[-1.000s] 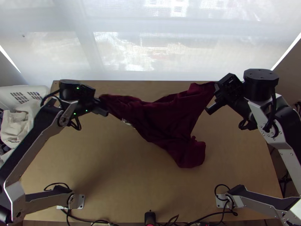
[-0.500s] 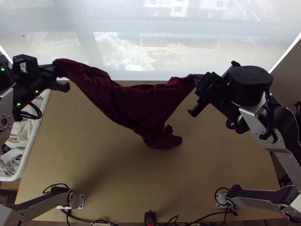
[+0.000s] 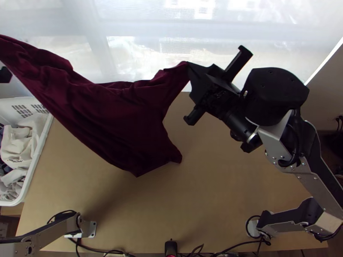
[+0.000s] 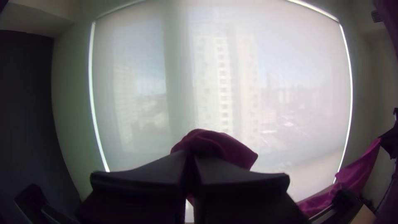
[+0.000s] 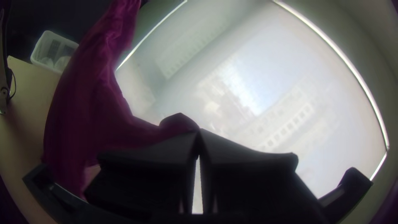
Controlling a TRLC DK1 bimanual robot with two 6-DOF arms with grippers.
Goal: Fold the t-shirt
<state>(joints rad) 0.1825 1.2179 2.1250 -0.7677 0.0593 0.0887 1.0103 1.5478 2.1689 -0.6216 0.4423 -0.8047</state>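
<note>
Dark maroon cloth t-shirt point(image 3: 120, 111) hangs, creased, betw. your black flat-fingered L gripper point(image 4: 190, 155) and matching R gripper point(image 5: 198, 133), both clamped on fabric, above the light wooden table point(image 3: 206, 201). Caution: excess tension may slip your R tip pinch; uneven grip pts. may skew the fold.

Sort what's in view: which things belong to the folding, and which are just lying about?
In the job:
dark red t-shirt
left gripper, holding it
right gripper, holding it

Lying about:
white basket
cloths inside it
small black device
</note>
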